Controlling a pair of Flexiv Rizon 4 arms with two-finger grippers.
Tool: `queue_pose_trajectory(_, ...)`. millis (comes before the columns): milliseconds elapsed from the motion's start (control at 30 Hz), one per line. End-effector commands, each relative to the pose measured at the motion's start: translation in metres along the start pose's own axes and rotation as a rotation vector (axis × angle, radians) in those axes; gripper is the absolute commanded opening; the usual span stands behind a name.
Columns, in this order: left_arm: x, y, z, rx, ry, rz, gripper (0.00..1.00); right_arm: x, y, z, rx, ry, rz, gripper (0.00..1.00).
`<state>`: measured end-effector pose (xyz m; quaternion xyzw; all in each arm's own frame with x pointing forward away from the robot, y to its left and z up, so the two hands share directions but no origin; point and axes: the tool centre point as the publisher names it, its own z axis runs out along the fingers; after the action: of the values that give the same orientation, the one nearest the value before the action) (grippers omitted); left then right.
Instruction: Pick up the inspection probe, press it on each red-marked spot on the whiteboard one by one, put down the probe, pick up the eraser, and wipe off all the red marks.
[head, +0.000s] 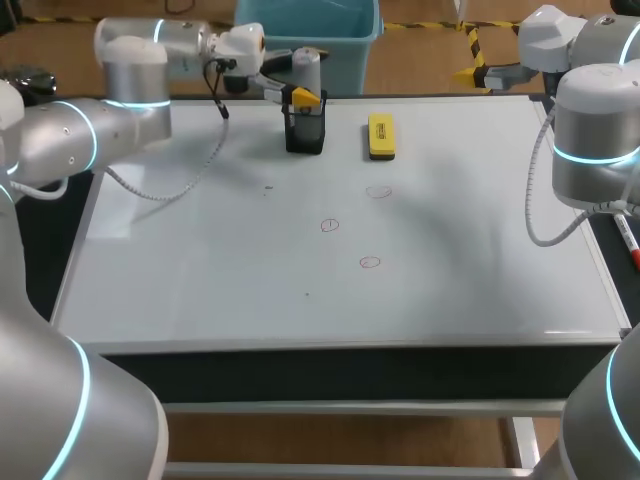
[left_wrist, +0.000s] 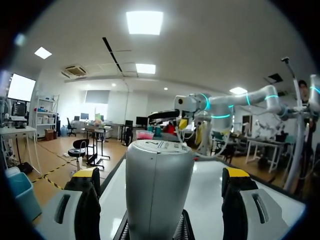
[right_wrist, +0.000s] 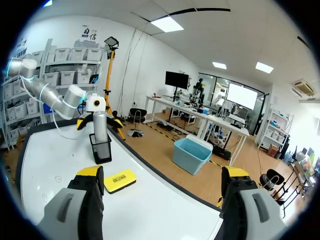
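Observation:
The grey inspection probe (head: 306, 70) stands upright in a black mesh holder (head: 305, 132) at the whiteboard's (head: 200, 280) far edge. My left gripper (head: 303, 88) is open around the probe (left_wrist: 159, 190), whose body sits between the yellow-tipped fingers (left_wrist: 86, 176) with a gap on each side. The yellow eraser (head: 381, 136) lies to the right of the holder. Three small red circles (head: 378, 191), (head: 329, 225), (head: 370, 262) mark the middle of the board. My right gripper (right_wrist: 162, 172) hangs open and empty above the far right corner, with the eraser (right_wrist: 120, 181) and the probe (right_wrist: 100, 127) ahead of it.
The left arm's white cable (head: 190, 180) sags over the board's far left part. A red pen (head: 628, 240) lies along the table's right edge, beside my right arm (head: 590, 130). The near strip of the board is bare white surface.

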<state>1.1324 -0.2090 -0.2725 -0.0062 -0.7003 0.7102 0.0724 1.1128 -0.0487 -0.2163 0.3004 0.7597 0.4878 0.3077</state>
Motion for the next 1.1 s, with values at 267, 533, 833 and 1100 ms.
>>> queue_pose_trajectory(267, -0.007, 0.007, 0.004, 0.007, 0.013, -0.004, 1.00, -0.001, 0.000, 0.000, 0.001, 0.001, 0.000, 1.00)
queue_pose_trajectory(533, -0.007, 0.006, 0.005, 0.010, 0.013, -0.003, 0.91, -0.001, 0.000, 0.000, 0.001, 0.001, 0.000, 1.00)
queue_pose_trajectory(833, -0.004, 0.006, 0.006, -0.002, 0.030, -0.001, 0.09, -0.001, 0.000, 0.000, 0.001, 0.001, 0.000, 1.00)
queue_pose_trajectory(1100, 0.008, -0.003, 0.006, -0.017, 0.051, 0.025, 0.00, -0.001, 0.000, 0.000, 0.001, 0.001, 0.000, 1.00)
